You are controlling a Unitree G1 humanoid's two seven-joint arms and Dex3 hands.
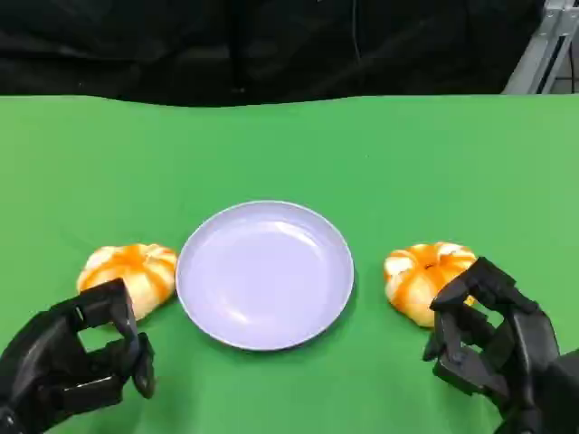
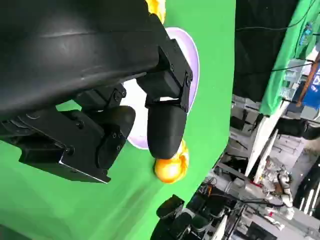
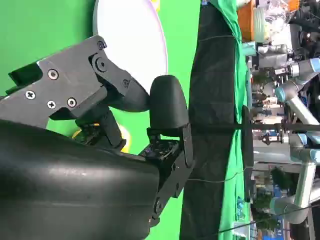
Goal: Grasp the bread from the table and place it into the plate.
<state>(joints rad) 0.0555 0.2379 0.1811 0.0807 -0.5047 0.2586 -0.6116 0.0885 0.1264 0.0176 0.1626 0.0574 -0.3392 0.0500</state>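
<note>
**Hovering over two buns, nothing picked up**

Covering pretty much everything is the green surface (image 1: pixel 289 145), with a black curtain (image 1: pixel 226 45) hanging along its far edge. Next biggest is the pale lavender plate (image 1: pixel 194 262), sitting dead centre with nothing in it.

The left robot hand (image 1: pixel 77 362) is at the near left corner, fingers curled partway but apart and holding nothing. The right robot hand (image 1: pixel 493 348) mirrors it at the near right, also loosely open with nothing in it.

Then the bread: the left bun (image 1: pixel 136 267) lies on the surface just beside the plate's left rim, right by the left robot hand's fingertips. The right bun (image 1: pixel 416 276) lies near the plate's right rim, partly covered by the right robot hand's fingers; can't tell if they touch it.
</note>
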